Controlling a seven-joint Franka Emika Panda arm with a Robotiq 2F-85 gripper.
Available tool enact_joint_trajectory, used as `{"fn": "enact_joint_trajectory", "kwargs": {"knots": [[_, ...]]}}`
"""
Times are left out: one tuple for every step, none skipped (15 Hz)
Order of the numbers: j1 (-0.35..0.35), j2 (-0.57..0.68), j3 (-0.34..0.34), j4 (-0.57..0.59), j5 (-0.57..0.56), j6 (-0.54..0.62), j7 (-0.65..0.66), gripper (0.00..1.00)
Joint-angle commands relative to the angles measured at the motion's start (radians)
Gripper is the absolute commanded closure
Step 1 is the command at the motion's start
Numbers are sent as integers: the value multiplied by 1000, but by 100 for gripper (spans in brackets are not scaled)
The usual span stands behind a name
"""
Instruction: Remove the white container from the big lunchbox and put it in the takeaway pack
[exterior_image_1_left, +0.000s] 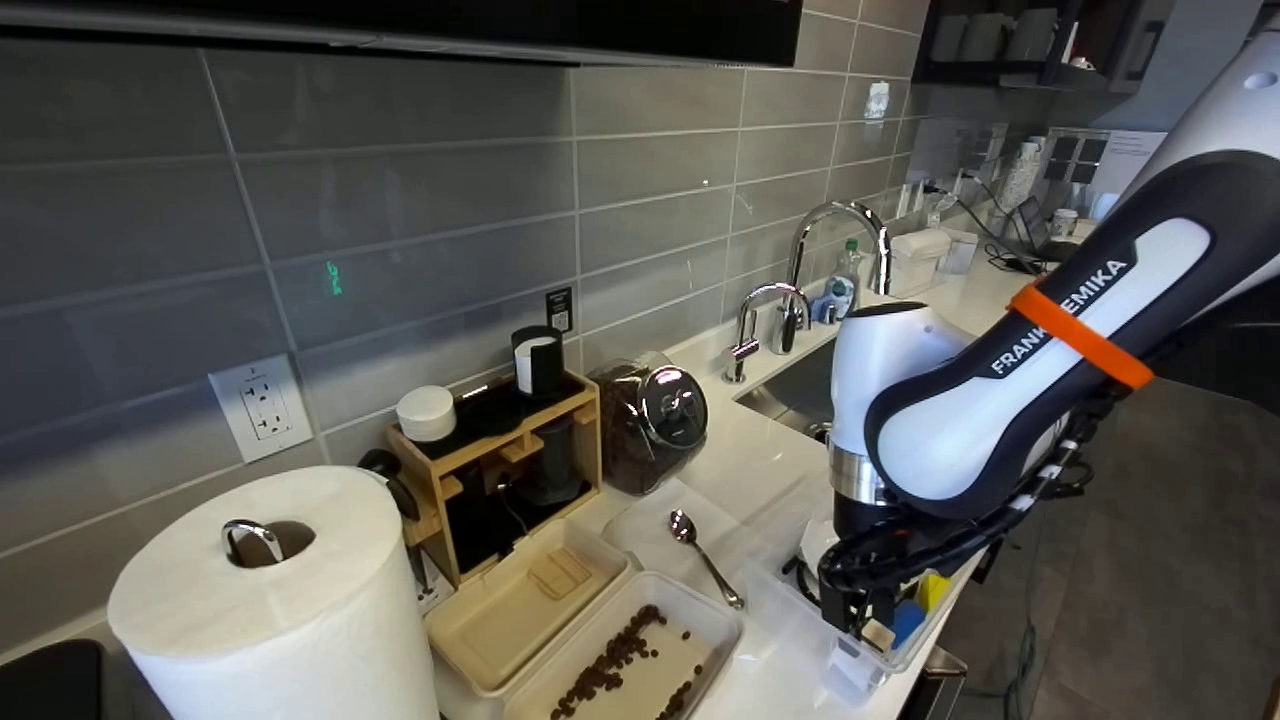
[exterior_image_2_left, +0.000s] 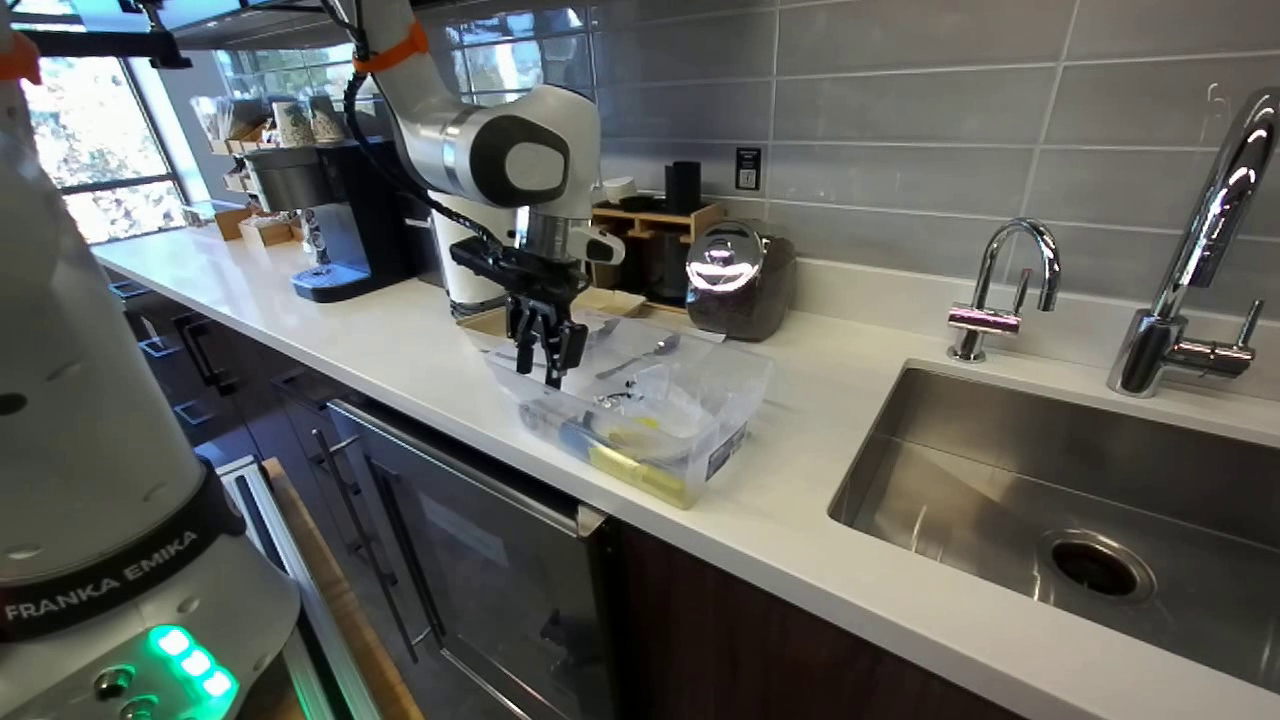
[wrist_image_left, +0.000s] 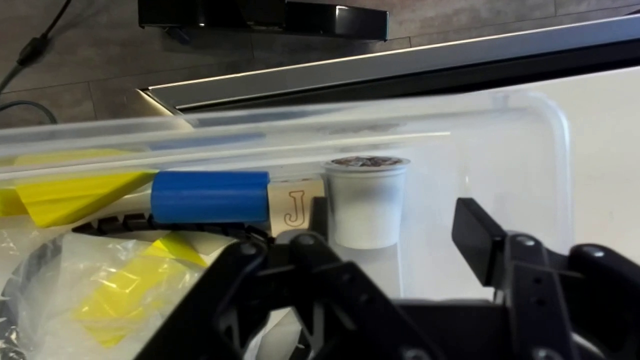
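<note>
The white container is a small white cup (wrist_image_left: 367, 215) with a brown-patterned top, lying on its side in the big lunchbox, a clear plastic box (wrist_image_left: 562, 145). The lunchbox also shows in both exterior views (exterior_image_1_left: 765, 600) (exterior_image_2_left: 730, 400). My gripper (wrist_image_left: 395, 220) is open and empty over its end. In the wrist view the left finger overlaps the cup's left edge; the right finger is well apart on its right. I cannot tell whether the left finger touches it. I cannot make out the cup in the exterior views. The takeaway pack (exterior_image_1_left: 500, 635) lies open, one half tan, the other holding dark brown beans.
Beside the cup are a wooden J block (wrist_image_left: 295, 202), a blue cylinder (wrist_image_left: 210, 196), yellow pieces (wrist_image_left: 85, 195) and a clear bag (wrist_image_left: 125, 295). A spoon (exterior_image_1_left: 705, 560) lies between lunchbox and pack. A paper towel roll (exterior_image_1_left: 280, 600), wooden rack (exterior_image_1_left: 520, 440) and dark jar (exterior_image_1_left: 640, 425) stand nearby.
</note>
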Motion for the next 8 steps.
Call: {"fn": "enact_joint_trajectory", "kwargs": {"knots": [[0, 30, 14, -2, 48, 66, -29, 35], [0, 31, 15, -2, 53, 74, -31, 37], [-2, 35, 17, -1, 63, 77, -38, 39], [-3, 38, 19, -1, 70, 86, -41, 42], [-6, 41, 21, -1, 83, 90, -51, 39], [-7, 42, 22, -1, 91, 95, -56, 39], [-10, 44, 22, -1, 101, 98, -62, 40], [-13, 45, 24, -1, 115, 99, -72, 40]]}}
